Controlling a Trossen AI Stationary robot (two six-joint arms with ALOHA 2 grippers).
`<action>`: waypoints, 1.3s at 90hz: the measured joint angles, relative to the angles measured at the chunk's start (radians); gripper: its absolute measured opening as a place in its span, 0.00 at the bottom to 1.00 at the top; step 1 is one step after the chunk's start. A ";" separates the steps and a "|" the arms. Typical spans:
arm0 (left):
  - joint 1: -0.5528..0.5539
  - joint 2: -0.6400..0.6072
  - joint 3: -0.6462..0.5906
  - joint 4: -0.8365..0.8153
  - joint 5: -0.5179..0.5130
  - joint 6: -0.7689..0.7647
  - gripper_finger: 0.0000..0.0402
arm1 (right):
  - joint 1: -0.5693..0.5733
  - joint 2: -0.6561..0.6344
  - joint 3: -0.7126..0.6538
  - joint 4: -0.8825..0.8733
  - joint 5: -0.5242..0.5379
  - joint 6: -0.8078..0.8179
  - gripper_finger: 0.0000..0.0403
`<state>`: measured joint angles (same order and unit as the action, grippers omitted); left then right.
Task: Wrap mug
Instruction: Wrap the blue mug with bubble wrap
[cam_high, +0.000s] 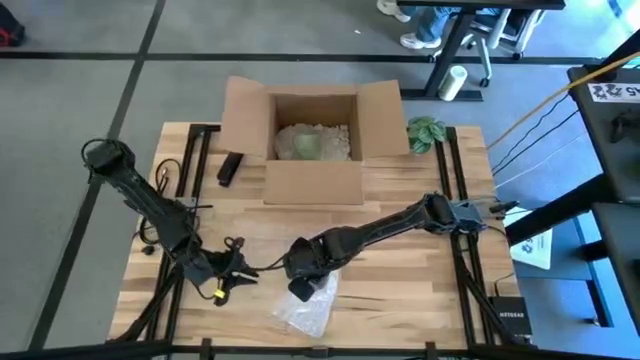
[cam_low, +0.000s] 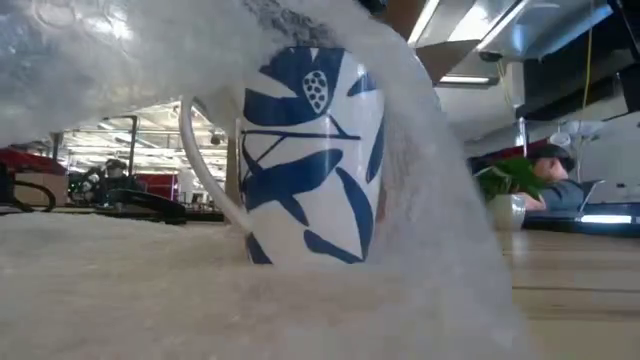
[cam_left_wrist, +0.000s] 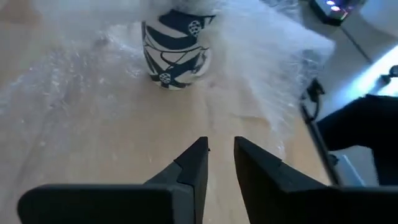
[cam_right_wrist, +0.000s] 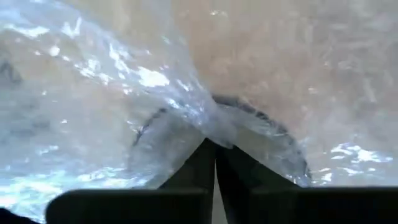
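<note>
A white mug with blue leaf patterns (cam_low: 310, 160) stands upright on the wooden table (cam_high: 400, 270), also shown in the left wrist view (cam_left_wrist: 174, 53). A sheet of clear bubble wrap (cam_low: 120, 60) is drawn over its top and lies on the table around it (cam_high: 305, 310). My right gripper (cam_high: 300, 285) is above the mug, shut on the wrap. My left gripper (cam_left_wrist: 221, 149) sits low to the mug's left, open by a narrow gap, with nothing in it (cam_high: 235, 270). In the high view the mug is hidden by the right gripper and the wrap. My right gripper pinches a bunched fold of the bubble wrap (cam_right_wrist: 214, 134) between its two fingers. The fingers come from above, pointing down over the mug's round rim (cam_right_wrist: 273, 134), which shows through the plastic. The wrap drapes from the hold over the mug, and its lower part lies on the table.
An open cardboard box (cam_high: 310, 135) with packing filler stands at the far middle, a black object (cam_high: 230, 168) to its left and a green leafy thing (cam_high: 427, 132) to its right. Cables (cam_high: 235, 245) lie by the left gripper. Bare wood stretches toward the right edge.
</note>
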<state>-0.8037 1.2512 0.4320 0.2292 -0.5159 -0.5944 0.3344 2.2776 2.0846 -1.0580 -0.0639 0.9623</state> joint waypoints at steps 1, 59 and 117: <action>0.003 0.009 0.000 0.006 -0.001 0.000 0.15 | 0.000 0.000 0.001 0.001 0.000 -0.001 0.00; 0.084 0.291 0.013 0.325 -0.001 0.034 0.15 | 0.087 -0.001 0.082 -0.091 0.129 0.008 0.00; 0.128 0.120 0.013 0.174 -0.143 0.153 0.15 | 0.009 0.033 0.251 0.065 0.263 -0.182 0.00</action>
<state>-0.6761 1.3716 0.4454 0.4035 -0.6586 -0.4417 0.3434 2.3109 2.3358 -0.9925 0.1988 0.7798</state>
